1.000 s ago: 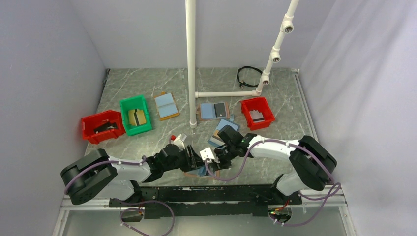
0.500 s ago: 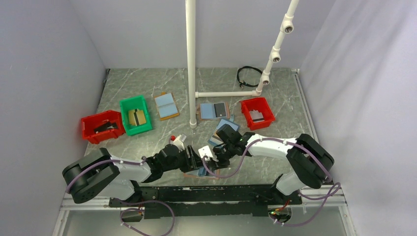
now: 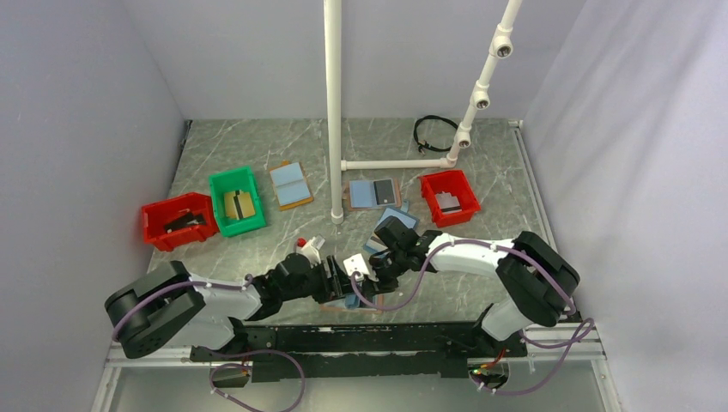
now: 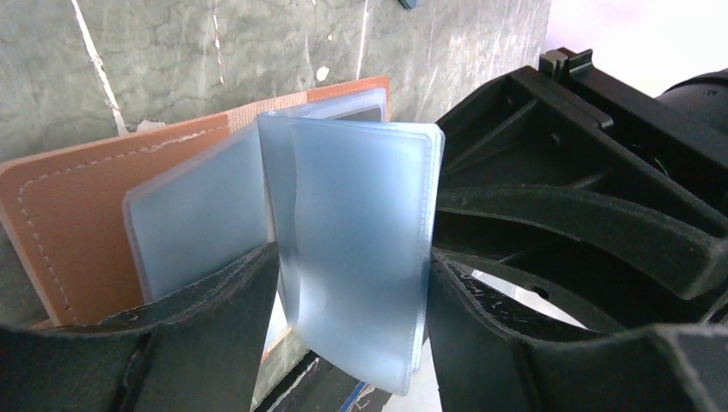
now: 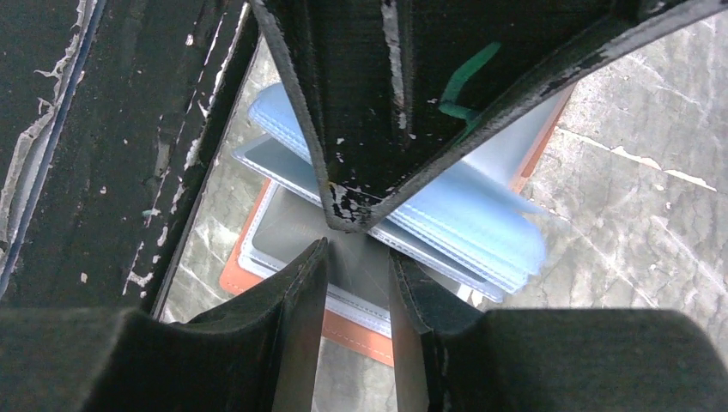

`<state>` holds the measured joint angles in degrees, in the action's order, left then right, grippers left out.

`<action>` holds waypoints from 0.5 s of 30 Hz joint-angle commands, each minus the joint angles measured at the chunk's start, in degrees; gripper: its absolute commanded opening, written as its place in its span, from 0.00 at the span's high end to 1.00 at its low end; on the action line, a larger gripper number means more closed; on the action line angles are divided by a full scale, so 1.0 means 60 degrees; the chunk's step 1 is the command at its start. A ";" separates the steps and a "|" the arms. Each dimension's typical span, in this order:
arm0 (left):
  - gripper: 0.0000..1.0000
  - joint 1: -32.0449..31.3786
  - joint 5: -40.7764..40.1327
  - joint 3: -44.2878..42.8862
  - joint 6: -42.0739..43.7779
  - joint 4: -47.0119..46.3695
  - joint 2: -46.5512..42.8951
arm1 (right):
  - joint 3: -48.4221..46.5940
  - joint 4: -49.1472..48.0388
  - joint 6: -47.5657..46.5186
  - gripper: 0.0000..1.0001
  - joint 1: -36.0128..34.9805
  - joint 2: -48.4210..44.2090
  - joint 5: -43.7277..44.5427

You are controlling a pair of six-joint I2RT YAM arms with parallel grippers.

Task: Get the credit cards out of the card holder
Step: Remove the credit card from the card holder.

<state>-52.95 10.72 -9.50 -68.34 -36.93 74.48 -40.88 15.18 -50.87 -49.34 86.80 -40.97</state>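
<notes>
- the card holder (image 3: pixel 349 301) is lying open on the table (image 3: pixel 257 146), on the near side of the white upright pipe (image 3: pixel 333 112), a little right of the pipe's foot and close to the arm bases.
- the left gripper (image 4: pixel 352 283) is reaching over it from the pipe's left, the right gripper (image 5: pixel 358 257) from the pipe's right, and the two are almost meeting above it.
- the left gripper's jaws are standing fairly wide, with the holder's blue sleeves (image 4: pixel 356 197) rising upright between them. the sleeve edges are sitting right against both fingers, and i cannot tell whether they are being squeezed.
- the holder's tan-brown cover is lying flat just beyond those fingers.
- the right gripper's jaws are standing narrow and pointing down at the holder. a grey card (image 5: pixel 296 227) inside it is showing through the gap, and i cannot tell whether anything is being clamped.
</notes>
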 commanded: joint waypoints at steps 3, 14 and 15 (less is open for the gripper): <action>0.30 -0.0003 0.0337 0.0246 0.0305 0.0619 -0.0401 | -0.0129 0.0063 -0.0120 0.66 -0.0053 0.0270 0.0339; 0.30 0.0085 0.0379 0.0462 0.0223 0.0330 -0.0471 | -0.0181 0.0148 -0.0134 0.66 -0.0082 0.0412 0.0339; 0.30 0.0084 0.0394 0.0500 0.0203 0.0261 -0.0481 | -0.0185 0.0150 -0.0134 0.67 -0.0082 0.0435 0.0352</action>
<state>-52.77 12.25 -8.21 -68.18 -35.70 72.05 -41.47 14.92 -50.83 -49.56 87.61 -40.97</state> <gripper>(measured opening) 0.694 0.338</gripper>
